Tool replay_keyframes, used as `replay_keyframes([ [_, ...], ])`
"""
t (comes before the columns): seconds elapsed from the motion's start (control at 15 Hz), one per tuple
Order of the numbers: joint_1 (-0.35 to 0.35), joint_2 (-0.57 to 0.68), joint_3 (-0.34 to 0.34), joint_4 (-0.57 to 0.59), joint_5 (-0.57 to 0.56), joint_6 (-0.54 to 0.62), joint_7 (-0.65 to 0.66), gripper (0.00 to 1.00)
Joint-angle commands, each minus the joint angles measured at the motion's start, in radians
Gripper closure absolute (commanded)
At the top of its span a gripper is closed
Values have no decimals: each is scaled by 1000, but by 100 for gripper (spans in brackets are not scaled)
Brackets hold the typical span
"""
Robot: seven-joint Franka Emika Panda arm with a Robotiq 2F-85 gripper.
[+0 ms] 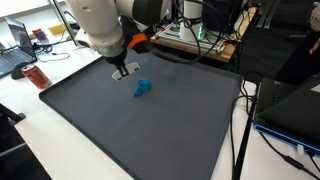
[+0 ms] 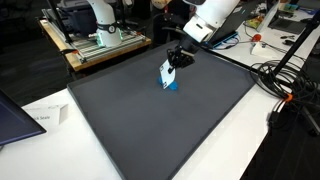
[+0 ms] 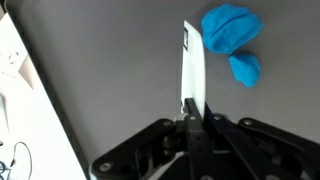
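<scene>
My gripper (image 3: 192,108) is shut on a thin white flat card-like object (image 3: 192,65) that sticks out forward from between the fingers. In both exterior views the gripper (image 1: 124,70) (image 2: 176,58) hangs well above a dark grey mat (image 1: 120,125) (image 2: 150,120), with the white object (image 2: 166,72) pointing down. A small blue crumpled object (image 1: 141,89) (image 2: 172,84) (image 3: 233,35) lies on the mat right beside the white object's tip, apart from it in the wrist view.
The mat lies on a white table (image 1: 40,150). Behind it stands a wooden bench with equipment (image 1: 195,40) (image 2: 100,40). Cables (image 2: 285,80) run along one side. A laptop (image 1: 15,55) and an orange item (image 1: 38,76) sit near a corner.
</scene>
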Motion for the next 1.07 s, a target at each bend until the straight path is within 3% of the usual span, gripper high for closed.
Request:
replay_keyframes([
  [0.0, 7, 16, -2, 3, -24, -3, 28, 96],
  [0.53, 21, 40, -14, 11, -51, -4, 64, 99],
  [1.0, 49, 126, -36, 172, -85, -306, 134, 99],
])
